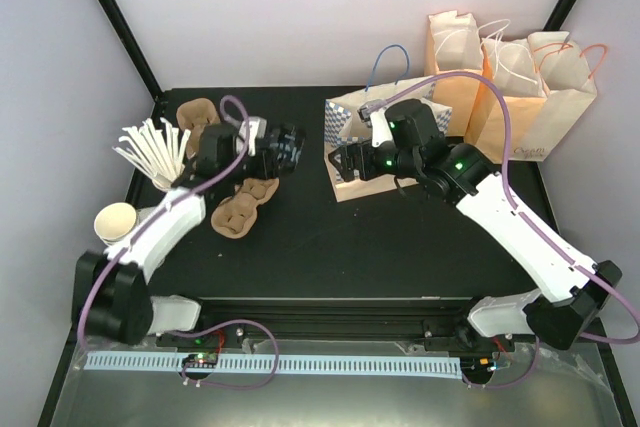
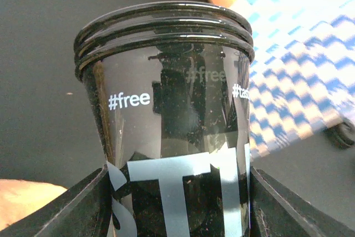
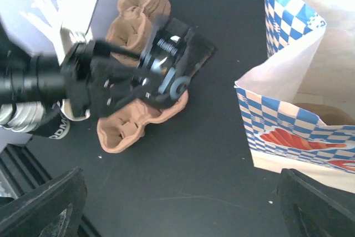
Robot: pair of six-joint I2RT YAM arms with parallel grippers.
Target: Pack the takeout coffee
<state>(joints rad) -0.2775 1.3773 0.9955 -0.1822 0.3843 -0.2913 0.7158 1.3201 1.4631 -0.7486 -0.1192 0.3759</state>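
My left fingers [image 2: 66, 209] are clamped against both sides of the black coffee cup [image 2: 166, 137], its lid on. The cup is between a brown pulp cup carrier [image 3: 133, 120] and the blue checked paper bag [image 3: 288, 120]. It is clear of the bench [image 1: 400, 237]. My right fingers [image 3: 44, 203] are spread wide with nothing between them, hovering just beside the open bag.

Takeout coffee [image 2: 166, 137]: base and big lettering cut off at the left wrist view's bottom edge. Checked bag [image 2: 299, 81] behind it is blurred. From above, the left gripper [image 1: 288, 145] hides only part of the takeout coffee.
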